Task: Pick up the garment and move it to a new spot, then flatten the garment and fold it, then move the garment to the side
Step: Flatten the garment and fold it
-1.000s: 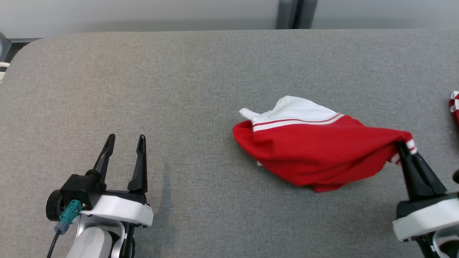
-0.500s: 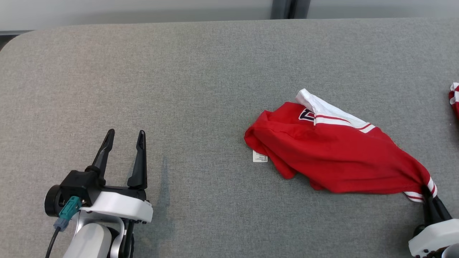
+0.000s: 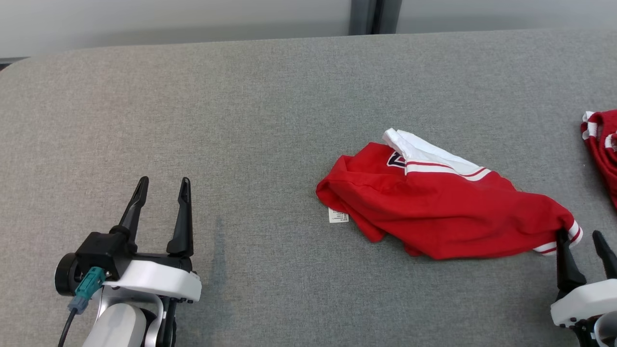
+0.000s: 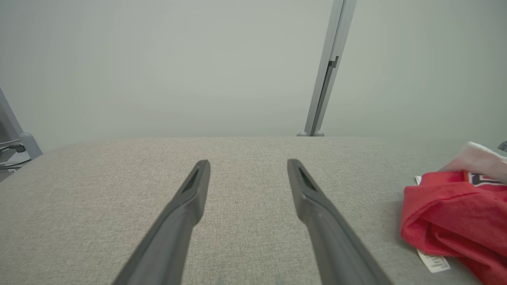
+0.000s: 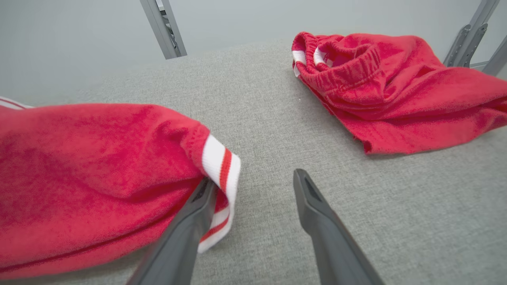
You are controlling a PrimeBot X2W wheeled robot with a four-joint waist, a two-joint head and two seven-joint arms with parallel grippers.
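Crumpled red garment [image 3: 443, 212] on grey table [image 3: 241, 120]; right gripper [image 5: 253, 178] and left gripper [image 3: 164, 179] both spread, holding nothing. To flatten, best grasp opposite edges.

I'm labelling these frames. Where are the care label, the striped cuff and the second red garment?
care label [image 3: 338, 215], head view, its middle
striped cuff [image 5: 213, 158], right wrist view, white band
second red garment [image 5: 396, 91], right wrist view, its middle

Open table [image 3: 241, 120] left of garment [image 3: 443, 212]; red heap [image 3: 602, 144] far right
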